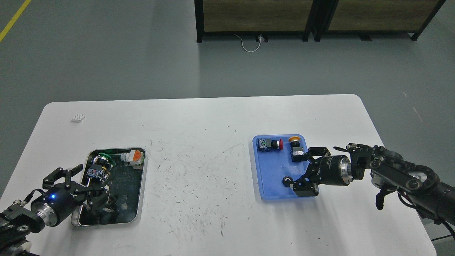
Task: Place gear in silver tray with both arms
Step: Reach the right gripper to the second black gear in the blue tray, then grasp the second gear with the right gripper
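The white tabletop carries two trays, well apart. The silver tray lies at the 8 o'clock side of the tabletop; the blue tray lies at the 3 o'clock side.

Silver tray contents:
- A green-capped part at the tray's 11 o'clock corner.
- A white-and-orange part at the 1 o'clock corner, just beside the rim.
- A dark part with blue and red markings on the 9 o'clock side, just below the green-capped part.
- Further dark items on the floor toward 6 o'clock; these cannot be identified.

Blue tray contents:
- A red-capped button part at the 12 o'clock edge.
- A yellow-capped part at the 1 o'clock corner.
- A small black ring near the 6 o'clock edge.

Left end effector: positioned over the 9 o'clock rim of the silver tray, fingers spread apart. One finger lies outside the rim; the other reaches into the tray. Nothing is visibly held.

Right end effector: positioned over the 3 o'clock side of the blue tray, fingers spread apart. The upper finger is just beside the yellow-capped part; the lower finger is just beside the black ring. Contact with either cannot be determined.
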{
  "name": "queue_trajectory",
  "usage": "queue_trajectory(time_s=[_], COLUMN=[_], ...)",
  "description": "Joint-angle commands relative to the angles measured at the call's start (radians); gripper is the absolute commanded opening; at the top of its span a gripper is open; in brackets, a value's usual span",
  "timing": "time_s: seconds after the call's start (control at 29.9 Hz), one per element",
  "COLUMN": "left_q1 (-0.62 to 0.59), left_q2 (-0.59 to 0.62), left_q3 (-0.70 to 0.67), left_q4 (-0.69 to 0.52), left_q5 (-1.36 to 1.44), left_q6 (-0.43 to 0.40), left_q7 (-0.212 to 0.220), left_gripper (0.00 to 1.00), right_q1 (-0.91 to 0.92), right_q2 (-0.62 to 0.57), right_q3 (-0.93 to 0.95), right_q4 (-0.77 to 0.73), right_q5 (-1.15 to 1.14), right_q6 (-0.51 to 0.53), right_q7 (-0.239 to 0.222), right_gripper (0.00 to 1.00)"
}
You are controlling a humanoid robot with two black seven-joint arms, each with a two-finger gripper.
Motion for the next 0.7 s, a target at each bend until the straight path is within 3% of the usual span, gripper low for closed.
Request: queue_trajectory(time_s=[0.0,0.27,0.67], left_q1=[0.001,0.002,0.001], left_q2=[0.003,0.003,0.008], left_q3=[-0.002,-0.002,-0.002], left_q4=[0.000,-0.002,-0.003], left_q5=[0.000,0.000,0.000], left_q6=[0.020,0.029,0.040], left_q7=[0.000,-0.003,-0.006], left_gripper=[0.98,0.98,0.98], right_q1=[-0.011,-0.028,-0.030], right_q2=[-0.002,0.011,0.070], right_q3=[-0.007,0.000,0.009], right_q4=[0.000,-0.026,-0.085], right_q5=[-0.018,-0.039,-0.041], right_q6=[0.000,0.000,0.000], right_q7=[0.002,0.011,0.016], right_gripper=[0.99,0.98,0.86])
